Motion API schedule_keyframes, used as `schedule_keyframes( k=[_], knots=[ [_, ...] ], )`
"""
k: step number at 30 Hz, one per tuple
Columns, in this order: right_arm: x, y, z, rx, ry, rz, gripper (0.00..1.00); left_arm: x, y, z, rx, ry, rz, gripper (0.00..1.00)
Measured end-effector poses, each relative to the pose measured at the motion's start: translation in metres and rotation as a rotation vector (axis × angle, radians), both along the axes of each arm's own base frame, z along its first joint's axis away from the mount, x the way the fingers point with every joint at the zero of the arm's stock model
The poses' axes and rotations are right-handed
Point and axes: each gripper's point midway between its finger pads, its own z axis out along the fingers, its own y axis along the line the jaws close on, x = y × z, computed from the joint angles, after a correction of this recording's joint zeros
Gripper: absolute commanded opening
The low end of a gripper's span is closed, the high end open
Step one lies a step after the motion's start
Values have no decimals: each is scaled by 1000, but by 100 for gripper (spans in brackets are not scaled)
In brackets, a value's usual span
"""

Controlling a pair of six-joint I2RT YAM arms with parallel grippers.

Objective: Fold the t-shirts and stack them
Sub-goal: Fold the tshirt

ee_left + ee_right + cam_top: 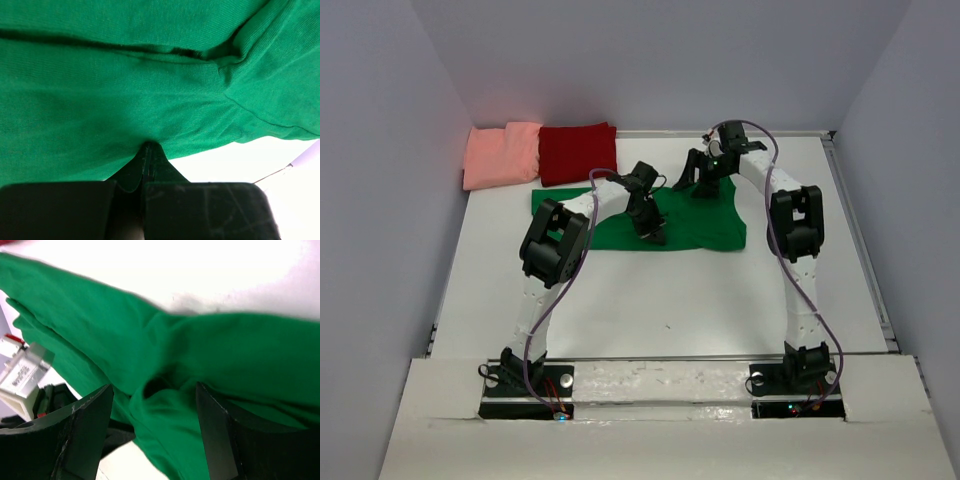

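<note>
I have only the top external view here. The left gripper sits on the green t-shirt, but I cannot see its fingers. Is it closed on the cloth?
Observer: Yes. In the left wrist view the left gripper is shut, with a fold of the green t-shirt pinched at its tips.
Operator: And the right one?
Observer: The right gripper is open; its fingers stand apart with bunched green cloth between them, not clamped.
Operator: Does the left one hold near the shirt's edge?
Observer: Yes, bare white table shows close beside its tips, past the shirt's edge.
</note>
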Motion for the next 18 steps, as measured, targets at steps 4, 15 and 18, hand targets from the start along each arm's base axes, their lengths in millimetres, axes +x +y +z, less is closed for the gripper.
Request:
schedule_keyframes(
  k=[4, 15, 18],
  knots=[
    [-13, -9, 6, -19, 17, -18, 69, 0, 0, 0, 0, 0, 0, 0],
    [-52, -51, 102, -4, -222, -109, 62, 0, 0, 0, 0, -3, -2, 0],
    [-49, -49, 120, 16, -290, -112, 0, 0, 0, 0, -1, -3, -3, 0]
  ],
)
